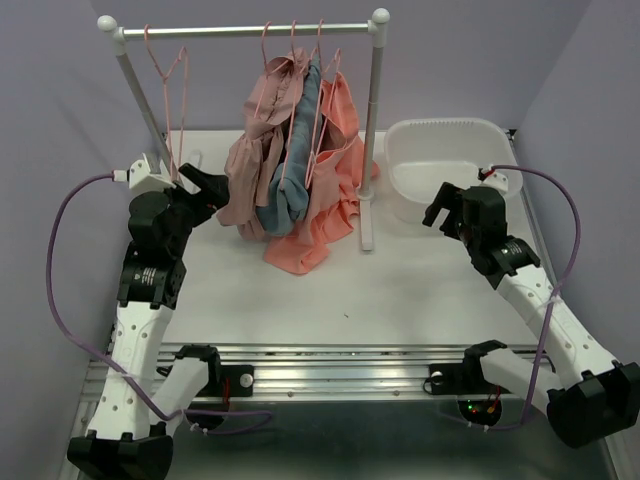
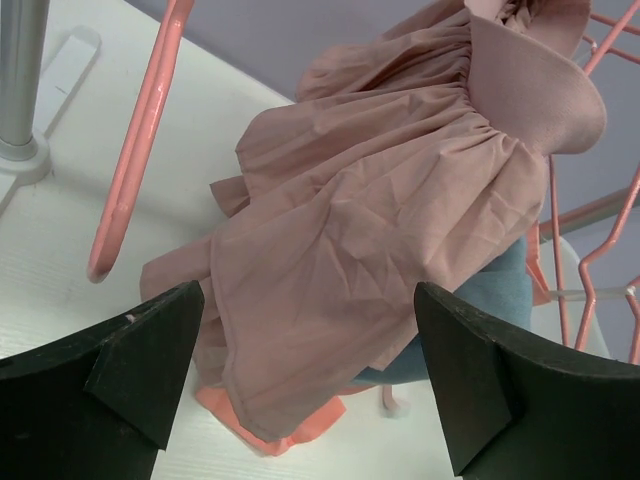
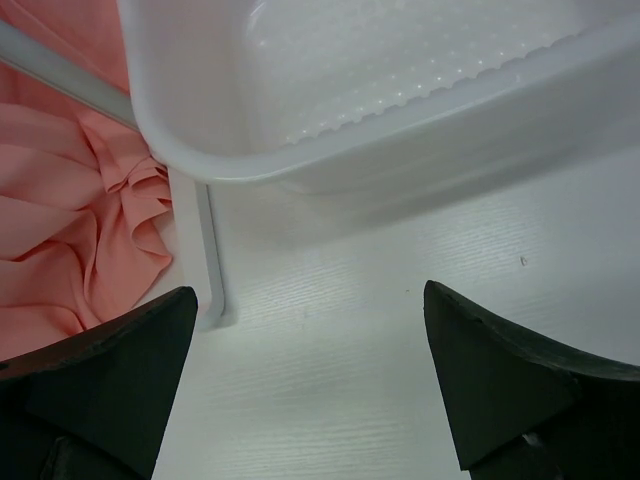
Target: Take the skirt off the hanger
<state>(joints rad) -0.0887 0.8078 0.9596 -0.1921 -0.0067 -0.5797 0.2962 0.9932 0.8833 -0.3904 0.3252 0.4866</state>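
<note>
left pincer (image 2: pixel 307 300) spread wide before the dusty-pink skirt (image 2: pixel 400 220); right pincer (image 3: pixel 310 300) spread near the white basin (image 3: pixel 400 125).

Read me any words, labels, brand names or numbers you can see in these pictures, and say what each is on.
None can be read. The dusty pink gathered fabric skirt, the pink wire hangers, the white plastic tub and the white clothes rack show no lettering.

Skirt (image 2: pixel 380 230): dusty pink, gathered waistband, ruffled, creased. I log it as not yet off its pink wire hanger (image 1: pixel 264 45), hooked on rail over rear-centre of tabletop. Waistband up, hem low nr surface, pressed vs. blue garment.
</note>
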